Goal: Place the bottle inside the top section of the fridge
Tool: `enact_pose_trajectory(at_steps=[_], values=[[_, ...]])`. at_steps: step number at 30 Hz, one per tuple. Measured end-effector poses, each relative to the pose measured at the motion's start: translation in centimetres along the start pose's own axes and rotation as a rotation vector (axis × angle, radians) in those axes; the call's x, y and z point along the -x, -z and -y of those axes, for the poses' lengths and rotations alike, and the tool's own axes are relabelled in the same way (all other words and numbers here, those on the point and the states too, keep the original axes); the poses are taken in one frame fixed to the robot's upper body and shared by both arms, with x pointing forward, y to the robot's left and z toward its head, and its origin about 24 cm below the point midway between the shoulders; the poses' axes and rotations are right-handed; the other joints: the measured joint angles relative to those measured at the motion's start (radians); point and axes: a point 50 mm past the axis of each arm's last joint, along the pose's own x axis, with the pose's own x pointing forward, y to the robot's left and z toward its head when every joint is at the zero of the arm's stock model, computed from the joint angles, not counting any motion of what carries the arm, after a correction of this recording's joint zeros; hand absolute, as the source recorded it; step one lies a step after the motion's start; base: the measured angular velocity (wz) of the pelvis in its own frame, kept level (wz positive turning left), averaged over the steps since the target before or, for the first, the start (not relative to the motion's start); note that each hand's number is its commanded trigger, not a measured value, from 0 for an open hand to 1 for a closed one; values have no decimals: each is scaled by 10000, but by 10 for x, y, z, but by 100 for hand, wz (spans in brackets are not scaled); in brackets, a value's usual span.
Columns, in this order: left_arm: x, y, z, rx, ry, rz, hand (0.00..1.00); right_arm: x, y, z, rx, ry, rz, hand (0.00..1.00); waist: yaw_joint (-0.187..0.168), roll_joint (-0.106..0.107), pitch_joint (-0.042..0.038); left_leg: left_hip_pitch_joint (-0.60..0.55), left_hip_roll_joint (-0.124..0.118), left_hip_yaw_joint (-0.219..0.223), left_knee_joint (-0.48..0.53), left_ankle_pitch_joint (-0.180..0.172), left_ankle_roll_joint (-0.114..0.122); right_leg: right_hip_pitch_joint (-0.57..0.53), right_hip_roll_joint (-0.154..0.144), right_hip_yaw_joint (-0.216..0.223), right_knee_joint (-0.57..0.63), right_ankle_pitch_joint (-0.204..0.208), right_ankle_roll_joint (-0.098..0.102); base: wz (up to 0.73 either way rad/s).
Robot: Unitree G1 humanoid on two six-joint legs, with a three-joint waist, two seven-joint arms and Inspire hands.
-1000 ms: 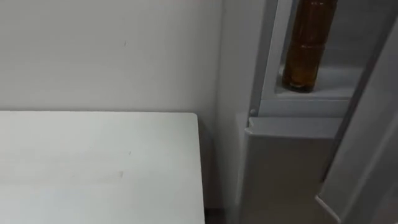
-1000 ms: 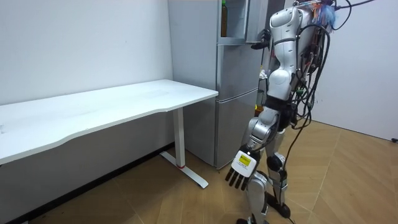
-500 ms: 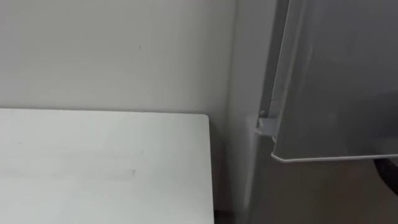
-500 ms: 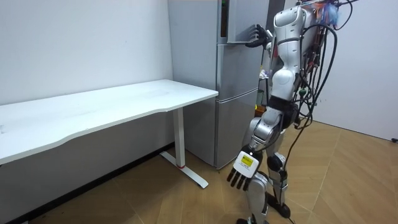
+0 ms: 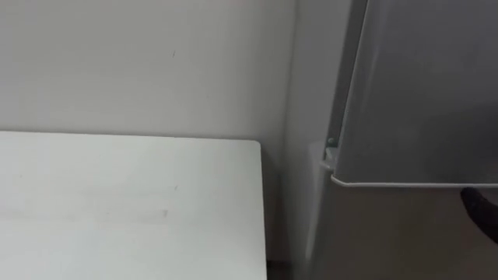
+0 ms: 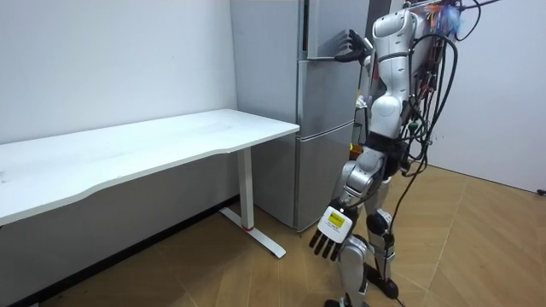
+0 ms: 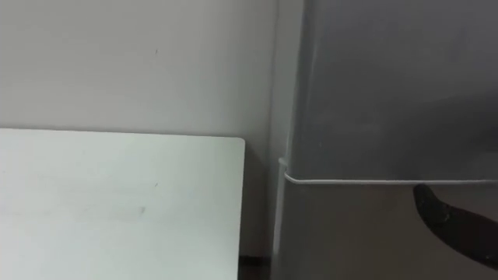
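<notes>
Bare test room: grey fridge (image 6: 324, 145) is standing by white wall (image 6: 111, 60), long desk (image 6: 153, 143) sitting beside it, wood floor (image 6: 478, 247) running under it.

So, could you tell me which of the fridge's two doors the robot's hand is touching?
The upper door: the right hand lies against it near its bottom edge, while the lower door has no hand on it.

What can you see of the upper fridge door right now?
The upper fridge door is a plain grey, metal-looking panel with a pale bottom edge. It stands upright, closed or very nearly so, above the lower door. Its hinge shows at the lower left corner. The right hand lies against its front, fingers straight.
</notes>
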Motion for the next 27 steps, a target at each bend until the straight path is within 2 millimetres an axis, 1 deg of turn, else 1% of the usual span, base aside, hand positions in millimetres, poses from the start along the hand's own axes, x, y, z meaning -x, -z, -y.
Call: enact_pose_trajectory(at_steps=[2, 4, 5, 6, 7, 9, 15, 18, 19, 20, 21, 22, 24, 25, 27], values=[[0, 0, 0, -5, -4, -1, 0, -2, -8, -4, -360, -66, 444, 0, -2, -5, -1, 4, 0, -6, 3, 0, 0, 16, 2, -5, -18, 16, 4, 0], [0, -2, 0, -20, -2, 89, 0, -7, -20, -10, -868, -147, 1084, 0, 7, 7, -8, 8, 1, -46, 11, -1, 1, 80, 13, -40, -86, 51, 23, 6], [0, -3, 0, -30, -3, 122, 0, -8, -22, -11, -984, -165, 1226, 0, 9, 19, -23, 13, 1, -79, 16, -1, 1, 126, 20, -78, -143, 75, 23, 10], [0, -5, 0, -56, -2, 190, 0, -10, -25, -14, -1166, -152, 1384, 0, 23, 53, -60, 29, 2, -115, 4, -1, 1, 177, 31, -121, -206, 106, 23, 9], [-1, -6, -1, -152, -7, 215, 0, -10, -26, -15, -1207, -148, 1417, 0, 32, 37, -45, 58, 1, -128, -7, -2, 2, 222, 30, -148, -213, 116, 26, 7], [-1, -6, -2, -335, -25, 173, 0, -9, -26, -18, -1279, -304, 1398, 0, 44, 28, -42, 143, 1, -131, -22, -2, 2, 307, 31, -147, -225, 119, 26, 0], [-2, -10, -1, -929, 48, 161, 0, -12, -32, -24, -1607, -365, 1626, 0, 45, 84, -55, 166, 0, -135, -69, -1, 3, 322, 34, -141, -207, 118, 26, 0], [-2, -9, -1, -994, 56, 55, 0, -17, -37, -28, -1908, -269, 1833, 0, 50, 66, -38, 165, -6, -146, -84, 1, 3, 364, 34, -150, -215, 118, 27, 0], [-2, -8, -1, -1134, 59, -19, 0, -19, -39, -30, -2031, -231, 1943, 0, 65, 20, -11, 171, -9, -147, -90, 1, 4, 390, 33, -149, -220, 118, 27, 0], [-2, -8, -1, -1177, 57, -48, 0, -20, -40, -31, -2066, -213, 1991, 0, 72, 14, -5, 176, -11, -147, -92, 1, 4, 382, 33, -150, -220, 118, 28, 0], [-2, -7, -1, -1349, 53, -104, 0, -22, -42, -32, -2132, -186, 2086, 0, 89, 20, -8, 199, -13, -148, -91, 1, 4, 360, 32, -152, -224, 117, 28, 0], [-2, -7, -2, -1431, 47, -160, 0, -24, -44, -33, -2197, -195, 2190, 0, 117, 54, -28, 230, -13, -151, -93, 1, 4, 381, 32, -177, -254, 117, 29, 0], [-2, -5, -1, -1425, 51, -272, 0, -28, -48, -35, -2311, -235, 2382, 0, 166, -8, -5, 301, -16, -164, -100, 2, 3, 498, 33, -219, -340, 117, 29, 0], [-2, -5, -2, -1487, 38, -289, 0, -30, -51, -35, -2387, -227, 2516, 0, 248, -47, -17, 318, -17, -174, -102, 1, 2, 536, 38, -223, -369, 116, 31, 0], [-2, -6, -2, -1497, 38, -300, 0, -34, -56, -37, -2516, -226, 2731, 0, 305, -77, -17, 308, -22, -190, -101, 1, 1, 541, 36, -244, -384, 116, 31, 2]])
